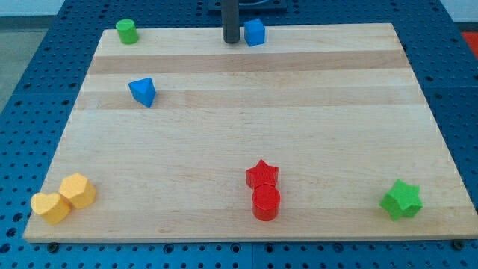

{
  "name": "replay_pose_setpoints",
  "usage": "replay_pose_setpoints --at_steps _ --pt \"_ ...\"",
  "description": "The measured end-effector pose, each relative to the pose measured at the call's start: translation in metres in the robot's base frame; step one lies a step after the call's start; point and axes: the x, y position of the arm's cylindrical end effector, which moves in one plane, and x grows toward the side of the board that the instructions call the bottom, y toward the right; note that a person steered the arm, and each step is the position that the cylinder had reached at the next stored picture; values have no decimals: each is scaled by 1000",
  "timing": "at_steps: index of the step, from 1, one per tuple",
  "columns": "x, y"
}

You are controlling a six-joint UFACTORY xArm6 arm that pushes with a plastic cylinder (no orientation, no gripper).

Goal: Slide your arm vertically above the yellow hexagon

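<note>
At the view's top edge, beside the blue cube (255, 33): my tip (231, 41), a bare rod, no jaws. Far off, lower left on the surface (246, 112): yellow hexagon (78, 190), touching the yellow heart (50, 208).

So the yellow hexagon (78, 190) sits way down in the board's bottom-left corner as the view shows it, flat on the wood with its six-sided top face up. It's a chunky little block, warm yellow-orange, sides a bit darker than the top. It's pressed right up against a second yellow block on its lower left, the two touching. My tip (231, 40) is at the view's top edge, roughly centre, well apart from the hexagon and off to its right, so nowhere near lined up over it.
</note>
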Motion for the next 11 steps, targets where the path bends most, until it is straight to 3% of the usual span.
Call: replay_pose_setpoints --at_steps 5,8,11 --pt "182 -25" --pt "197 -118" --pt "257 -271"
